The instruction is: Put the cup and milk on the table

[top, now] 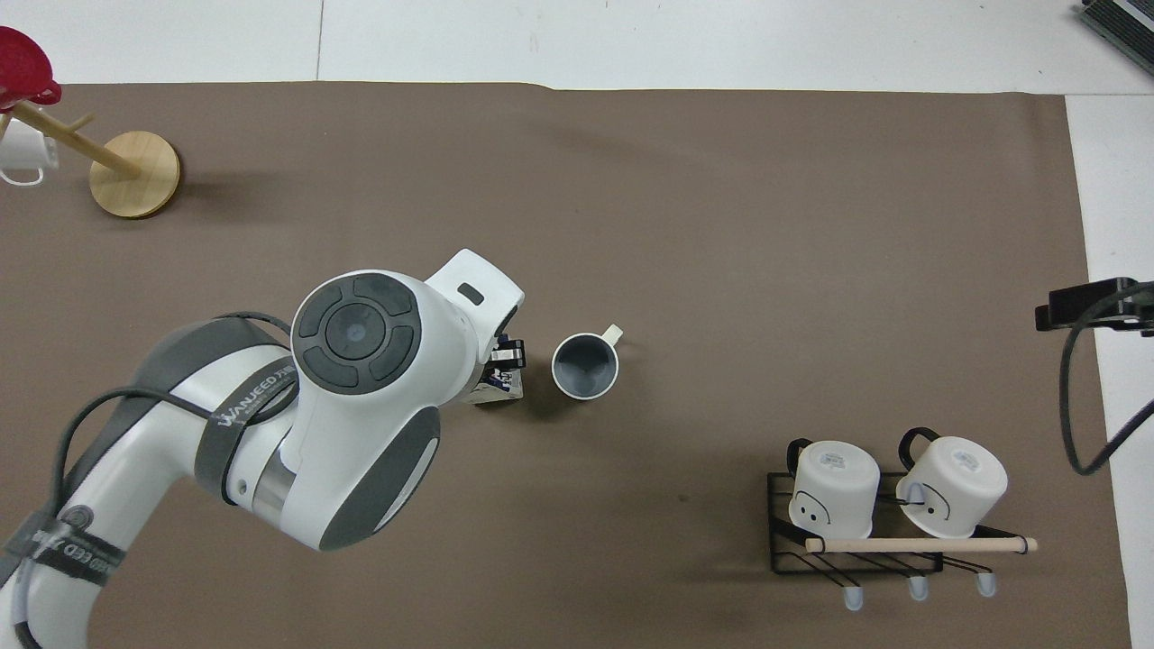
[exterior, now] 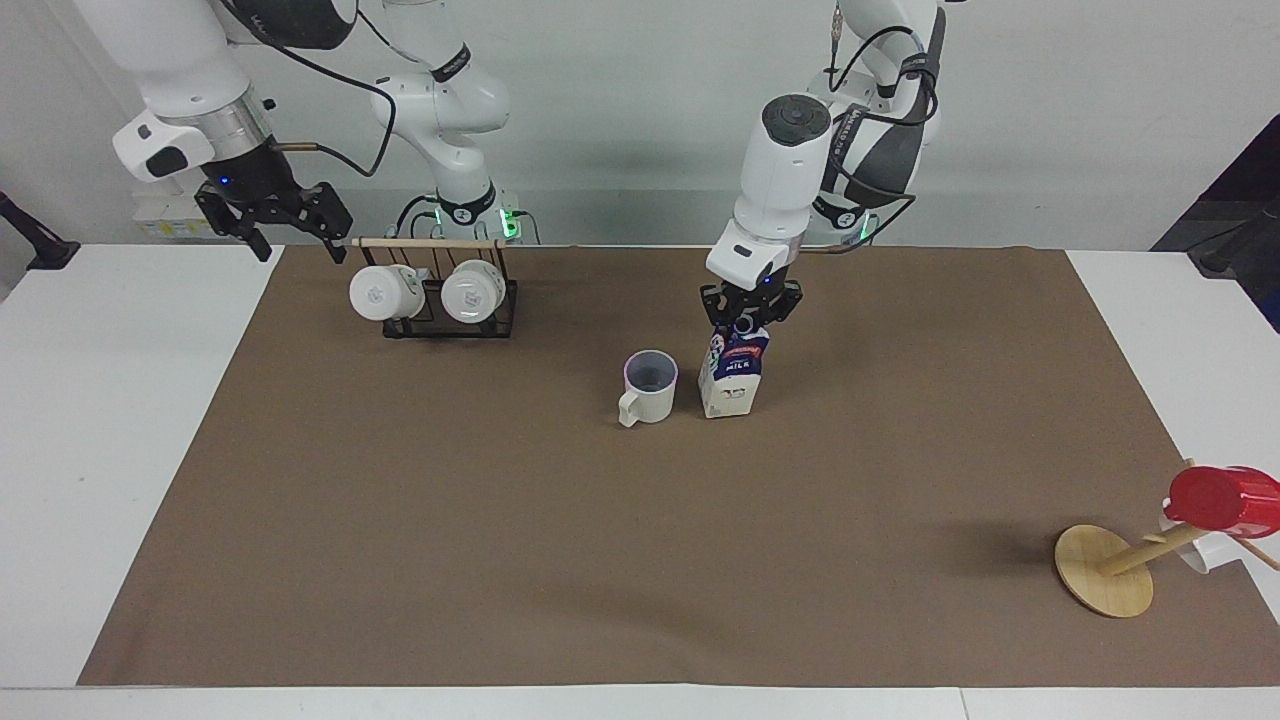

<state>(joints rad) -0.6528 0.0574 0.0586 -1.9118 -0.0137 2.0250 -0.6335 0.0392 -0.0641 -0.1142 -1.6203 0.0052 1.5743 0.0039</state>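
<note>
Two arms are in my frames, and I take the facing view from its left edge across. My right gripper (exterior: 290,222) hangs raised over the table (exterior: 130,420) edge at the right arm's end, just off the black wire rack (exterior: 450,322) with two white logo mugs (exterior: 382,292) under a wooden dowel; its fingers stand wide and hold nothing, so I judge this arm is waiting clear of the work. Next comes the cream mug (exterior: 648,387), upright on the brown sheet (exterior: 640,560) near the table's middle, handle turned away from the robots; I judge its placement done. Just beside it, toward the left arm's end, the milk carton (exterior: 732,375) stands upright, its base apparently on the sheet. My left gripper (exterior: 750,308) is clamped on the carton's gable top from above, a grip that keeps the carton vertical. Release is, in my judgement, the step outstanding. Last, at the left arm's end, a wooden mug tree (exterior: 1105,580) carries a red cup (exterior: 1225,500).
</note>
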